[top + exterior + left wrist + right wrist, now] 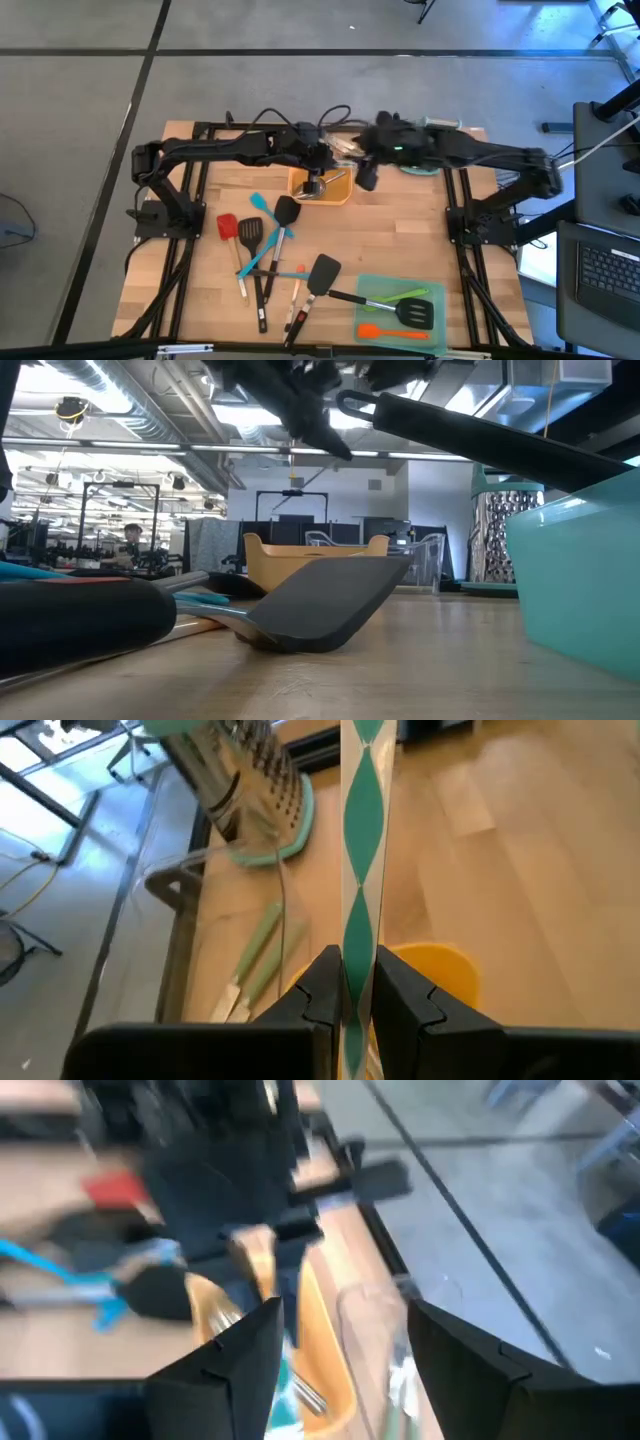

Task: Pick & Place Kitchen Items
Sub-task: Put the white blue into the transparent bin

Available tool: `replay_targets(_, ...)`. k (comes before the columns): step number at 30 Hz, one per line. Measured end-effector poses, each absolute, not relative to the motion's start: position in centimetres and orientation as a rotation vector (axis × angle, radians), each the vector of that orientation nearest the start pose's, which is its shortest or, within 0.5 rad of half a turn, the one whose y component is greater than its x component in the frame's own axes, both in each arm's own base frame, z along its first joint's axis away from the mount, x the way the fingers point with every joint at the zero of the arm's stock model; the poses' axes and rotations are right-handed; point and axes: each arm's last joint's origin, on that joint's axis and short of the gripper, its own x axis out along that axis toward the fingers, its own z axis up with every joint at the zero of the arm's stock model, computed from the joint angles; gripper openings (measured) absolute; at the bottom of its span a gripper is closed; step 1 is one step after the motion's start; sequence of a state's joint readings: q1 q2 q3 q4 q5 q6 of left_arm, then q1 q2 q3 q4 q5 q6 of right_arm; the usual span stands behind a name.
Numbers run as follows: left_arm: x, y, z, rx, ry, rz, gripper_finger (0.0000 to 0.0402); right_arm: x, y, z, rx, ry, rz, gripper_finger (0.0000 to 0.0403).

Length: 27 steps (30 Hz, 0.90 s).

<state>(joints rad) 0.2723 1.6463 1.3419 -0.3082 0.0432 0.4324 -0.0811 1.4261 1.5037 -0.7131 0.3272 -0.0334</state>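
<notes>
My left gripper [316,182] hangs over the orange tray [335,190] at the table's far middle, shut on a thin strip-like utensil with a teal and white diamond pattern [362,830]. My right gripper [366,174] is open and empty just right of that tray; its fingers [245,1350] stand apart. Several utensils [268,240], black, red, teal and orange, lie on the table's middle. A black spatula [322,272] lies near the front. Green, orange and black tools lie in the teal tray [372,290]. My left gripper pinches the patterned strip [356,955] between its two fingers [322,982]. The strip runs on straight past the fingertips, along the fingers, over the orange tray [440,970]. Its lower end does not show in the frames.
A steel box grater [245,780] on a teal base stands at the far edge, beside a clear tray [215,930] with green-handled knives [262,948]. The teal tray's wall [590,580] and a black spatula head [320,605] are at the front.
</notes>
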Motion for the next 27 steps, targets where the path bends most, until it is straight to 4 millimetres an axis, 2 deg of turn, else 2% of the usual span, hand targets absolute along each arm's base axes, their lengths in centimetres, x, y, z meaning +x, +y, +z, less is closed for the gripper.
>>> replay_targets(5, 35.6, 9.4, 29.6, 0.326, 0.697, 0.111, 0.0027, 33.3, -3.7, 36.6, -0.174, 0.819, -0.393, 0.0217)
replay_targets(9, 35.4, 9.3, 29.4, 0.310, 0.725, 0.098, 0.0027, 34.8, -3.9, 34.5, -0.205, 0.937, -0.374, 0.0217)
replay_targets(15, 35.4, 9.2, 29.1, 0.293, 0.749, 0.088, 0.0027, 35.4, -4.4, 32.5, -0.215, 1.050, -0.371, 0.0217)
replay_targets(27, 35.3, 9.1, 29.3, 0.269, 0.738, 0.078, 0.0027, 35.0, -4.4, 32.3, -0.188, 1.091, -0.293, 0.0182)
